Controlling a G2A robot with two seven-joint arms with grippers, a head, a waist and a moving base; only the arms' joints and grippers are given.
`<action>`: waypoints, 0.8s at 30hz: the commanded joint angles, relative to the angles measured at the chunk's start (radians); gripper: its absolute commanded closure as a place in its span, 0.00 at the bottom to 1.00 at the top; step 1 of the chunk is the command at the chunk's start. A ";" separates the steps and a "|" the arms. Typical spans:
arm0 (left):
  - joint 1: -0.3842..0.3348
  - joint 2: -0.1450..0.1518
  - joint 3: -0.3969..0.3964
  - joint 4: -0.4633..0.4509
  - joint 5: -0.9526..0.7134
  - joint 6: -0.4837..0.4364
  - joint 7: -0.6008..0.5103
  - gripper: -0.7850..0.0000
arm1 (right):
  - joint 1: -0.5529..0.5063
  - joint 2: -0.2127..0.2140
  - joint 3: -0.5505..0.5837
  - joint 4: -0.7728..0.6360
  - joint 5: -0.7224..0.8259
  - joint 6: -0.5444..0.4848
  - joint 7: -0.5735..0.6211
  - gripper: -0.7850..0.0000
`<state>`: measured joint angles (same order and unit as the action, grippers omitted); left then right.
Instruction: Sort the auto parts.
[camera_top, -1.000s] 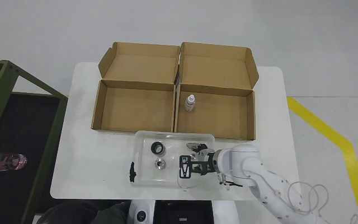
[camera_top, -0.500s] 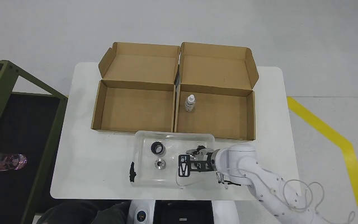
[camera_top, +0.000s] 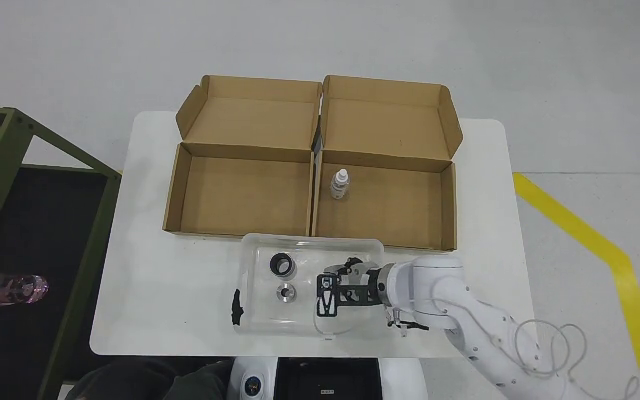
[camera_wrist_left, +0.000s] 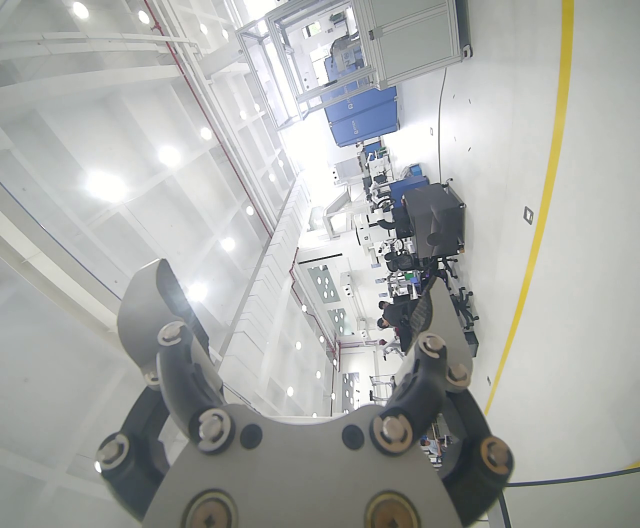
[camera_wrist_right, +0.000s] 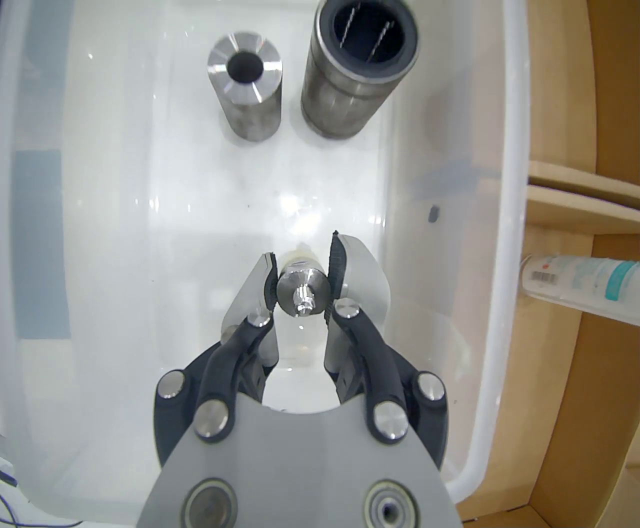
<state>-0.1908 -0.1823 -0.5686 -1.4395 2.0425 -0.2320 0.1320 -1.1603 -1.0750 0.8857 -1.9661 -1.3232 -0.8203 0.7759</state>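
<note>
My right gripper (camera_wrist_right: 302, 280) is inside the clear plastic bin (camera_wrist_right: 515, 200), shut on a small steel part with a stud on its end (camera_wrist_right: 302, 295). Farther along the bin floor stand a small steel sleeve (camera_wrist_right: 246, 95) and a larger grey cylinder with a black-lined bore (camera_wrist_right: 357, 65). From above, the right gripper (camera_top: 324, 296) sits in the bin's (camera_top: 310, 238) near half, right of the sleeve (camera_top: 287, 293) and the cylinder (camera_top: 282, 264). My left gripper (camera_wrist_left: 295, 300) is open, holds nothing and points out across the room.
Two open cardboard boxes lie behind the bin, the left box (camera_top: 240, 195) bare and the right box (camera_top: 400, 205) holding a small white bottle (camera_top: 340, 184). A small black piece (camera_top: 237, 305) shows against the bin's left wall.
The right gripper has shifted slightly to the left inside the bin. Everything else stays where it was.
</note>
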 joint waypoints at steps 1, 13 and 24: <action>0.000 0.000 0.000 0.000 0.000 0.000 0.000 0.00 | -0.001 0.002 0.009 -0.014 0.008 -0.011 -0.025 1.00; 0.000 0.000 0.000 0.000 0.000 0.000 0.000 0.00 | -0.023 0.015 0.070 -0.048 0.051 -0.057 -0.248 1.00; 0.000 0.000 0.000 0.000 0.000 0.000 0.000 0.00 | -0.043 0.028 0.153 -0.043 0.105 -0.070 -0.386 1.00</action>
<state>-0.1908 -0.1823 -0.5686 -1.4395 2.0425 -0.2320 0.1320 -1.2019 -1.0485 1.0284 -2.0092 -1.2171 -0.8932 0.3943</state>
